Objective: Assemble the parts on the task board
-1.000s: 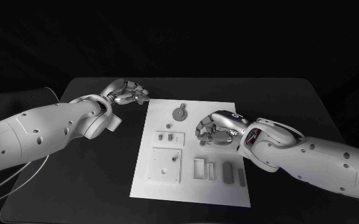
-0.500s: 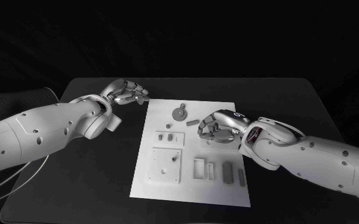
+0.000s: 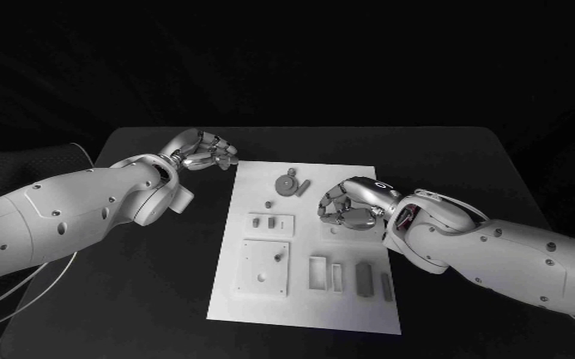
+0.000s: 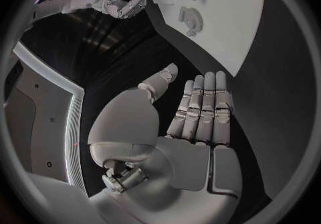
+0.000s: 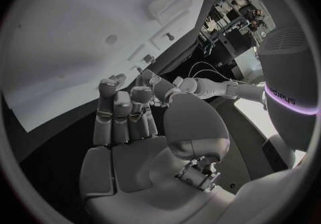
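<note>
The task board (image 3: 306, 243), a white plate, lies in the middle of the black desk (image 3: 479, 168) in the head view, with small grey parts on it: a round disc (image 3: 287, 183) near its far edge with a short bar (image 3: 303, 185) just beside it, a square block (image 3: 263, 266) nearer the robot, and a row of narrow strips (image 3: 363, 277). The left robot hand (image 3: 203, 150) hovers over the desk just off the board's far left corner, fingers curled loosely. The right robot hand (image 3: 347, 206) sits over the board's right side with fingers bent inward; whether it grasps anything I cannot tell. In the left wrist view, the left robot hand (image 4: 194, 117) is released, fingers straight, nothing in it. In the right wrist view, the right robot hand (image 5: 130, 122) has its fingers (image 5: 120, 107) bunched above the board (image 5: 80, 37), possibly around something small.
</note>
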Robot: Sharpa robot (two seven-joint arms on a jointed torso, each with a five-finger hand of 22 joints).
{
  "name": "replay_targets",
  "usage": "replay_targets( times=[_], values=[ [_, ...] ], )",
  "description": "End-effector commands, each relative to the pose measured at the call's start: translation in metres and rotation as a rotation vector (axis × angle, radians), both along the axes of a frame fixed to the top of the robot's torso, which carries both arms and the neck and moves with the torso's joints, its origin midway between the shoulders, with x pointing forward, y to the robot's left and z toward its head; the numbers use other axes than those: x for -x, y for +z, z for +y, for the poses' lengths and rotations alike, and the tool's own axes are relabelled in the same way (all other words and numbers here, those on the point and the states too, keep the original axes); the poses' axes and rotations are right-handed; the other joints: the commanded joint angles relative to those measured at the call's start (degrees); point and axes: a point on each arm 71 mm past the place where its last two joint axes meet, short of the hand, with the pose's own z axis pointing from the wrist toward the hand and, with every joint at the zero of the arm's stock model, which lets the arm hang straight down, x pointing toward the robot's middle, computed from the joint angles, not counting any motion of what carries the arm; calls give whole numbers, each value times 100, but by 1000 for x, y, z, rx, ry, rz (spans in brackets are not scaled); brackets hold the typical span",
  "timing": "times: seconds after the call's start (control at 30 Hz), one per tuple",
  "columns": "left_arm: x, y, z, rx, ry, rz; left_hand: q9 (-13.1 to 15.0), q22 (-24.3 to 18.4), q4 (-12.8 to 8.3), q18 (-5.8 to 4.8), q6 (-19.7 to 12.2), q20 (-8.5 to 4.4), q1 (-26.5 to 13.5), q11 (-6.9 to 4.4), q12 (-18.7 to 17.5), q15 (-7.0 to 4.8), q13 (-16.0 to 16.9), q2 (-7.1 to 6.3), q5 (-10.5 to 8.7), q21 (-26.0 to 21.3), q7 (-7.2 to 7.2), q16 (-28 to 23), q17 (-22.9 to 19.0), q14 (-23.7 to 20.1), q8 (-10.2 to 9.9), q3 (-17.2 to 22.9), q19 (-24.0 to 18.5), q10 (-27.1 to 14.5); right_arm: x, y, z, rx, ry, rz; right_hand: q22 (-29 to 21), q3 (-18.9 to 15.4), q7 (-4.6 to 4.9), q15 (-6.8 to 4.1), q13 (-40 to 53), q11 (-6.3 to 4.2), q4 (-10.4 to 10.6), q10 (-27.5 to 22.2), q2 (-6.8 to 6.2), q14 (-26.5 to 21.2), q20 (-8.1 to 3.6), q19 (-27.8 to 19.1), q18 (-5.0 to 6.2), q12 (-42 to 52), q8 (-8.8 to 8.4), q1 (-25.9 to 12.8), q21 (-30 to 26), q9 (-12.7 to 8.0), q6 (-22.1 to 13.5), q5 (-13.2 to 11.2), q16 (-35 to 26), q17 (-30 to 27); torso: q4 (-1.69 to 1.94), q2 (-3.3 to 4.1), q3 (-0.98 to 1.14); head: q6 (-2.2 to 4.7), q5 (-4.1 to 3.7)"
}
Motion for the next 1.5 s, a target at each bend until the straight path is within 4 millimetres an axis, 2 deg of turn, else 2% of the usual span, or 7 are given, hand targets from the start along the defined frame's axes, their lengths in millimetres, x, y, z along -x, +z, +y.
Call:
replay_targets(
  times=[0.03, 0.37, 0.53, 0.63, 0.9, 1.23, 1.5],
  values=[
    [0, 1, -2, 7, -14, -4, -7, 9, -14, 46, -11, 26, 73, 0, -26, 27, -10, -5, 33, -35, 30, -21, 6, -8, 36, -18, -7, 53, -2, 0, -1, -11, -24, -10, 46, 15, 33, -45, -11, -19, 3, 21, -111, 31, -17, -8, 89, -30, -32, 5, -11, -11, -11, 42, -39, -10, 3, -1, -4, 14, -6],
    [0, 1, -2, 7, -14, -4, -7, 10, -13, 46, -10, 26, 74, 0, -27, 27, -11, -5, 33, -36, 29, -23, 8, -7, 37, -19, -6, 55, -8, 1, -3, -34, -59, -18, 28, -25, 99, -22, -2, 40, 9, -14, -412, 21, -16, 5, 89, -85, -171, 23, -30, -93, -246, 47, -57, -11, 2, -1, -3, 42, -13],
    [0, 1, -3, 7, -14, -4, -7, 10, -13, 46, -10, 26, 74, 0, -28, 27, -11, -6, 33, -37, 29, -24, 9, -6, 38, -19, -5, 56, -16, 5, -1, -44, -73, -37, 25, -38, 188, 53, 31, 124, 6, -63, -537, -2, -8, -8, 89, -77, -303, 79, -42, -159, -484, 40, -51, 3, 1, -1, 0, 60, -14],
    [0, 1, -3, 7, -14, -5, -7, 10, -12, 45, -10, 27, 74, 0, -28, 27, -12, -6, 32, -37, 28, -25, 10, -6, 38, -20, -5, 57, -24, 7, 0, -43, -85, -48, 25, -63, 282, 135, 59, 214, 7, -98, -615, -12, 1, -13, 89, -57, -447, 118, -47, -222, -756, 20, -40, 15, 3, 1, 2, 90, -20],
    [-1, 1, -5, 9, -19, -4, -8, 12, 1, 43, -7, 29, 43, 0, -29, 29, -14, -24, 29, -40, 24, -32, 17, -3, 41, -38, -2, 64, -51, 10, 7, -7, -103, -63, 22, -130, 397, 250, 100, 328, 12, -212, -715, -76, 46, -66, 89, -32, -573, 105, -78, -287, -1022, -95, -37, 33, 10, 2, 2, 166, -49],
    [-1, 1, -9, 11, -25, -4, -11, 17, 18, 44, -5, 28, -10, -4, -30, 28, -17, -43, 29, -45, 24, -43, 28, 1, 43, -67, 2, 78, -78, 13, 21, 68, -91, -83, 26, -137, 425, 283, 124, 357, 8, -260, -730, -109, 63, -89, 89, 0, -612, 146, -85, -319, -1113, -145, -23, 47, 18, 11, -5, 221, -53],
    [-1, 1, -10, 12, -27, -4, -12, 18, 19, 44, -3, 27, -19, -9, -25, 27, -16, -46, 30, -46, 24, -46, 32, 3, 45, -72, 3, 91, -87, 8, 28, 104, -86, -81, 37, -143, 298, 195, 139, 241, 8, -308, -713, -160, 86, -129, 89, 15, -614, 206, -93, -341, -1170, -170, -14, 61, 27, 14, -9, 233, -31]
  ],
)
